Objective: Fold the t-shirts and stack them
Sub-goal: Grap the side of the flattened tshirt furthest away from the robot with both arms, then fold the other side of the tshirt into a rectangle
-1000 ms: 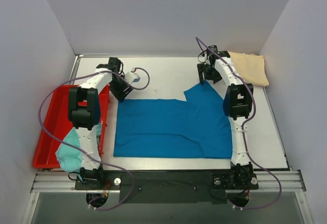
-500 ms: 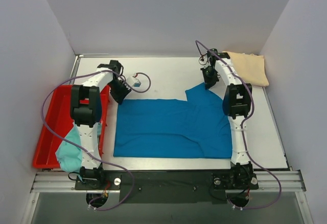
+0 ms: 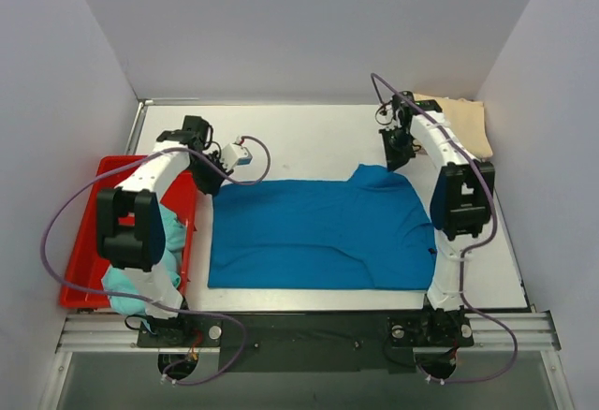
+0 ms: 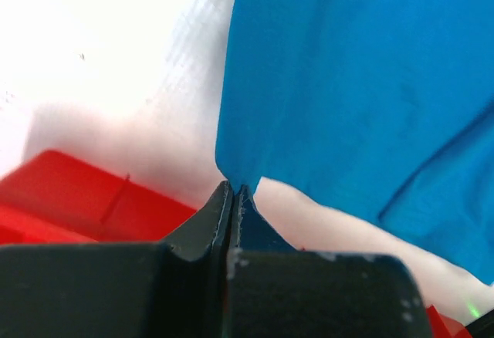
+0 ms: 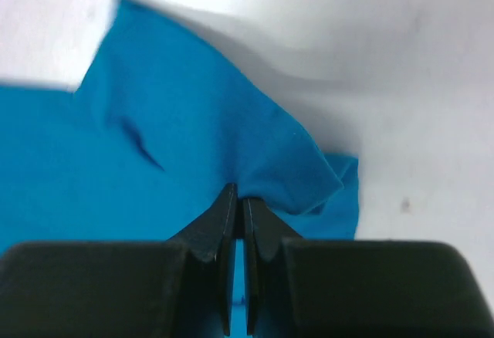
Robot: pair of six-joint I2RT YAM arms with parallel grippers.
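- Left end effector (image 4: 233,193): my jaws are pressed together on the far-left corner of the blue t-shirt (image 3: 318,232). The frame from a second earlier shows this end effector already at that corner.
- Right end effector (image 5: 238,197): my jaws are closed to a slit on a pinch of the far-right sleeve. A second earlier the sleeve lies flat and square beneath me. Now it gathers into a ridge at my fingertips, and its square outline is gone from the top view.
- The blue t-shirt spans the table (image 3: 309,139) between my two end effectors and spreads from them toward my bases. It lies flat except at the two pinched points.
- Judgement: both grasps appear complete, so the first fold, carrying the far edge toward the near hem, can begin. Uneven travel of the two arms would likely skew the cloth.
- The cream t-shirt (image 3: 463,115) lies just beyond the right end effector. The teal t-shirt (image 3: 126,279) rests in the red tray (image 3: 84,241), outboard of the left end effector. Neither is stacked yet.
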